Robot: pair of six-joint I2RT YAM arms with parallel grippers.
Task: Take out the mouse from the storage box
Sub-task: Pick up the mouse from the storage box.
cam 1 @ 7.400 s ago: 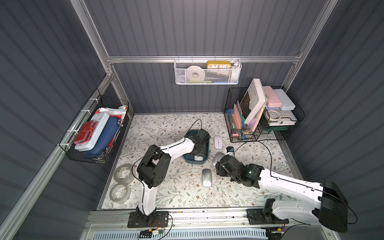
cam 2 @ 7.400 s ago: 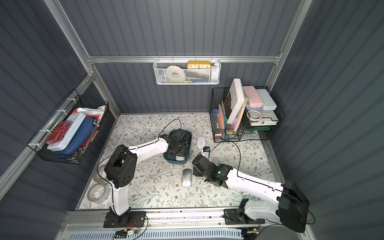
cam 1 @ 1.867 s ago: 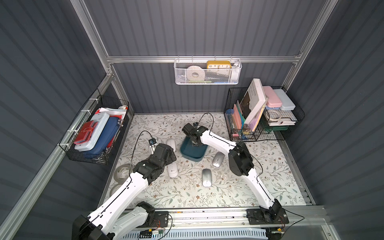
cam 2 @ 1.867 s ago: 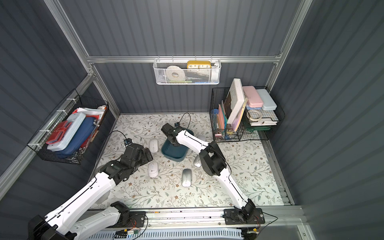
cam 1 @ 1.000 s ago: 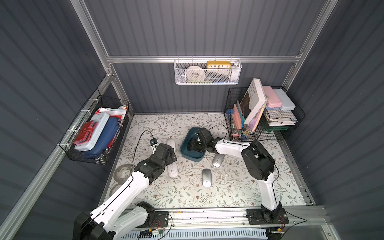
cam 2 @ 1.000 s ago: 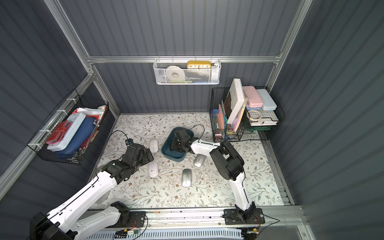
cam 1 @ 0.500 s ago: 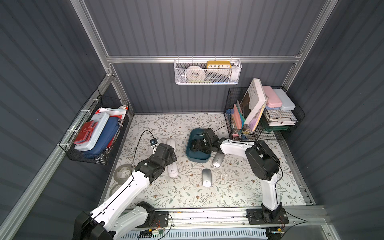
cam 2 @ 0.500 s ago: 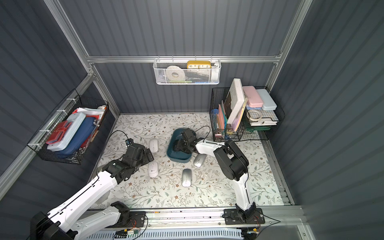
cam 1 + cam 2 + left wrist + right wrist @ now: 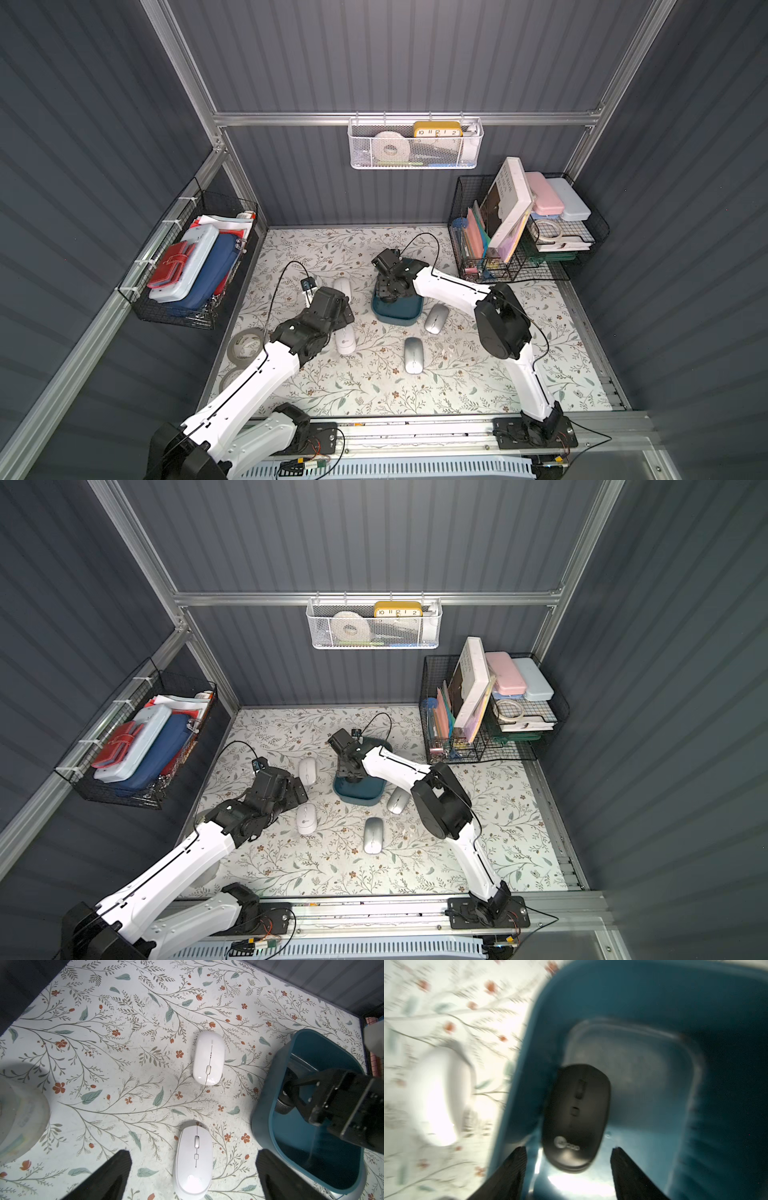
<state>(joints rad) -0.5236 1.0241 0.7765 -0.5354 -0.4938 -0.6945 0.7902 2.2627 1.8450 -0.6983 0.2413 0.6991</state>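
Note:
The storage box [image 9: 395, 316] [image 9: 357, 796] is a dark teal tub on the floral mat, mid-table in both top views. A black mouse [image 9: 576, 1115] lies inside it against one wall [image 9: 633, 991]. My right gripper [image 9: 569, 1167] [image 9: 388, 291] hangs over the box, open. Its fingers stand either side of the mouse's near end without touching it. My left gripper [image 9: 192, 1174] [image 9: 343, 311] is open well above a white mouse [image 9: 194, 1159] [image 9: 345, 341] on the mat, left of the box [image 9: 264, 1109].
A second white mouse [image 9: 341, 287] lies left of the box. Two silver mice [image 9: 435, 319] [image 9: 413, 354] lie to its right and front. Tape rolls [image 9: 245, 345] sit at the mat's left edge. Black wire baskets [image 9: 519, 249] [image 9: 195, 266] flank the mat.
My right gripper has swung back over the storage box. The box has shifted slightly to the right. My left arm has moved up and to the left.

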